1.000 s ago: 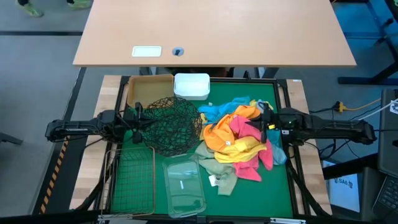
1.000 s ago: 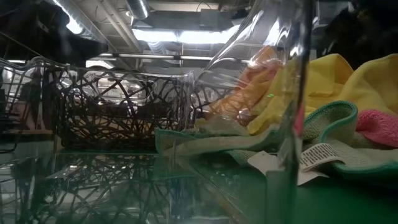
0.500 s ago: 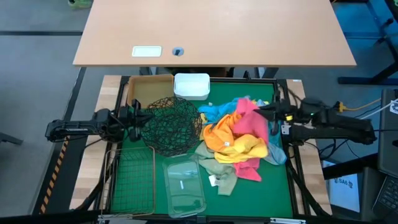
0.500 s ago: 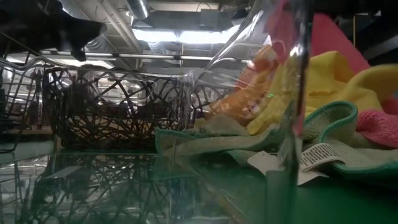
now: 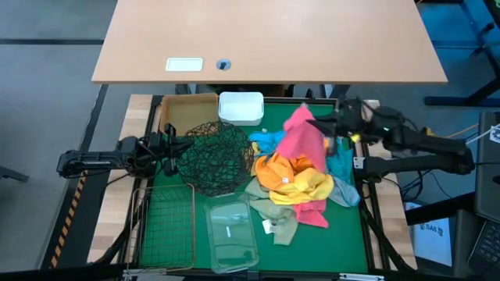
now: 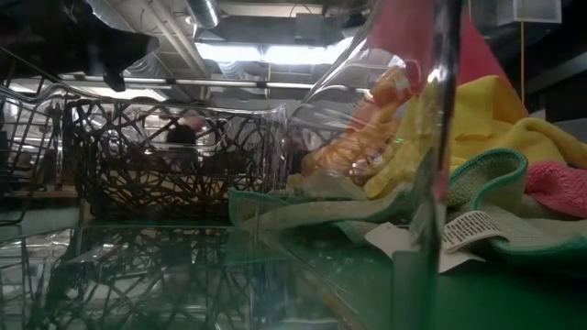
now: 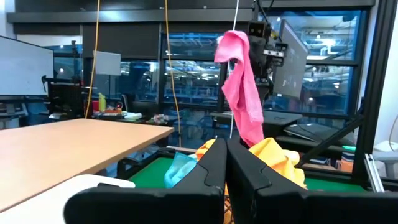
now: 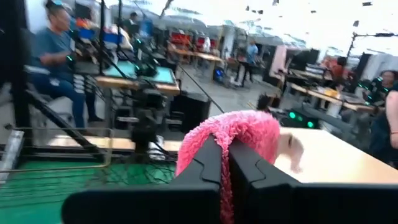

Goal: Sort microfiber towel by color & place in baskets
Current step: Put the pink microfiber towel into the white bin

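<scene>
Although the right gripper [image 5: 332, 133] is pinched tight on a pink towel [image 5: 301, 140] and holds it in the air above the pile of towels [image 5: 301, 183], the sorting looks barely begun. None of the five baskets appears to hold a cloth: the tan box [image 5: 186, 111] and white tub [image 5: 241, 108] at the far edge, the black mesh bowl [image 5: 215, 156], the wire basket [image 5: 166, 226] and the clear tub [image 5: 231, 232] all look bare. Orange, yellow, pale green, blue and another pink cloth lie tangled on the green mat [image 5: 344, 234], so nearly all the work is left.

The left gripper [image 5: 173, 144] waits with its fingers together at the mesh bowl's left side, holding nothing. The pink towel hangs long, its tail low over the heap, so it may snag other cloths. The mesh bowl and left arm lie between it and the left-side baskets. A bare wooden desk [image 5: 269, 39] stands beyond the table.
</scene>
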### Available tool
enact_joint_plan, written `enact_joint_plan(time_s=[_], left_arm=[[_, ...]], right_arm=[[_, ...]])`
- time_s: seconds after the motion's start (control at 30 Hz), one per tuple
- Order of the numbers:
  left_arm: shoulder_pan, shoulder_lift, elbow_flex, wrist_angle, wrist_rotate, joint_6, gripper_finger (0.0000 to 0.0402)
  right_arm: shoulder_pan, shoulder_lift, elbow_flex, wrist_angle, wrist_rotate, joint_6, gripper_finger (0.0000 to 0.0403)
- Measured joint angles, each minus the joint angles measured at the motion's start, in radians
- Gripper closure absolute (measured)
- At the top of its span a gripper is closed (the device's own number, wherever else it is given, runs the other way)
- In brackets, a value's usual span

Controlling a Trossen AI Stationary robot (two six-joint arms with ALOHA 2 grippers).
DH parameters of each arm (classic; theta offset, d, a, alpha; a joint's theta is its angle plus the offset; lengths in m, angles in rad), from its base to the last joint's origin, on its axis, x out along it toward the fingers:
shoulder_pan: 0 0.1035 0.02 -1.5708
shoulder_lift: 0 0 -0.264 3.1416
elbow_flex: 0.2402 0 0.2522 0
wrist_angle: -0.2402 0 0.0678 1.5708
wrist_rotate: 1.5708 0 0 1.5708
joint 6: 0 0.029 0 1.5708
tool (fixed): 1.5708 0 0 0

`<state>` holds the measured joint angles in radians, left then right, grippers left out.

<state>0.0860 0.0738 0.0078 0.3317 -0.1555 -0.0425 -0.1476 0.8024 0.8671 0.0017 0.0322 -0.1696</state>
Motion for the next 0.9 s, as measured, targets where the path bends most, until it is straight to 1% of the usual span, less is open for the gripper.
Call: enact_joint_plan(time_s=[0.1,0.17,0.37,0.5,0.73,0.9], left_arm=[[0.0,0.0,0.0,-0.001,0.0,0.0,0.0401],[0.0,0.0,0.0,-0.001,0.0,0.0,0.0401],[0.001,0.0,0.0,-0.002,0.0,0.0,0.0401],[0.001,0.0,0.0,-0.002,0.0,0.0,0.0401],[0.001,0.0,0.0,-0.005,0.0,0.0,0.0401],[0.001,0.0,0.0,-0.007,0.0,0.0,0.0401]], right_arm=[[-0.069,0.124,0.088,-0.004,-0.001,-0.004,0.0401],[-0.125,0.203,0.153,-0.005,-0.036,-0.006,0.0401],[-0.279,0.442,0.37,-0.003,-0.278,-0.014,0.0401],[-0.336,0.592,0.516,-0.002,-0.369,-0.014,0.0402],[-0.395,0.826,0.751,-0.003,-0.44,-0.015,0.0402],[-0.425,0.954,0.874,-0.001,-0.447,-0.019,0.0402]])
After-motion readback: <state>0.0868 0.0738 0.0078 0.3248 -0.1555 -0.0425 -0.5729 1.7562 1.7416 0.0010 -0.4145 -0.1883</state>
